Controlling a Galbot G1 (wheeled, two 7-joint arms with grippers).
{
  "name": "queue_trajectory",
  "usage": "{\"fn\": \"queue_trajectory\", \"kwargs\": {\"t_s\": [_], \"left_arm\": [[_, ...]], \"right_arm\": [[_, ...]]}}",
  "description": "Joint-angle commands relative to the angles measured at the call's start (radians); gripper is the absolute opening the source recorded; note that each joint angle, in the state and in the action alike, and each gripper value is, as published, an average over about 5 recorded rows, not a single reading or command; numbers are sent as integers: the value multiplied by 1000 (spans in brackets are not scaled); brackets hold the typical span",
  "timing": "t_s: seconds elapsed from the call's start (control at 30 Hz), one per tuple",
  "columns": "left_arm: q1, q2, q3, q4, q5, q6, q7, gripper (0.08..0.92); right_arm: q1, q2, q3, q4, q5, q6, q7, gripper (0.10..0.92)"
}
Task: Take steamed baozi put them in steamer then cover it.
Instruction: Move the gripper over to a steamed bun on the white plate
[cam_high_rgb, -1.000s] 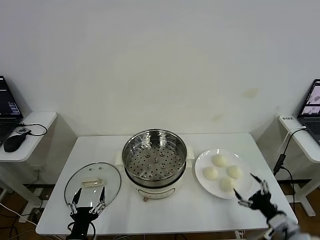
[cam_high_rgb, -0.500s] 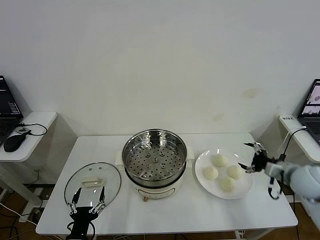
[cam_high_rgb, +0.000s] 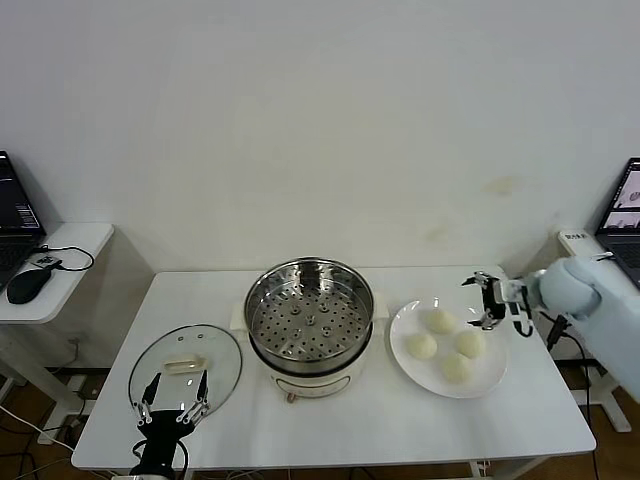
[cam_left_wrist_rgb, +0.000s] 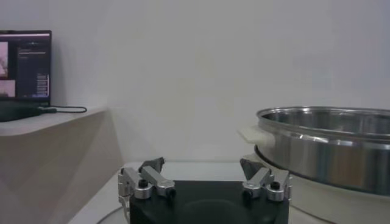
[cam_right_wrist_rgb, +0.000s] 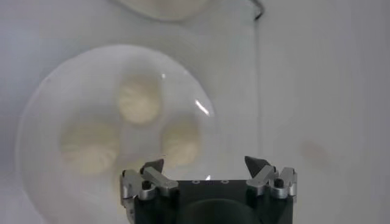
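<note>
Reaching for first bun: your right hand (cam_high_rgb: 487, 301) hovers unclenched above plate (cam_high_rgb: 494, 378) edge, four steamed baozi (cam_high_rgb: 438, 321) untouched there. Steamer (cam_high_rgb: 310, 318) uncovered at surface centre; cover (cam_high_rgb: 186, 366) beside it. Left hand (cam_high_rgb: 172, 394) idle, released. Next: descend, centre, clench gently.

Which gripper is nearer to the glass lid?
Left. The left gripper hovers at the near edge of the glass lid; the right gripper is across the table, above the plate.
</note>
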Motion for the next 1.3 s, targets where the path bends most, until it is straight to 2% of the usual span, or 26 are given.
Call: {"fn": "queue_trajectory", "kwargs": {"t_s": [0.03,0.2,1.13,1.3], "left_arm": [[-2,5,-8,3,0,3,0,823],[-2,7,-15,3,-1,3,0,823],[-19,12,-14,5,10,-7,0,823],[-23,13,-14,11,10,-10,-1,823]], "right_arm": [[210,106,-223,-212,-5,22,-90,823],[189,183,-226,-295,-38,29,-85,823],[104,368,-130,-506,-100,53,-23,823],[103,388,-127,-529,-108,55,-23,791]]}}
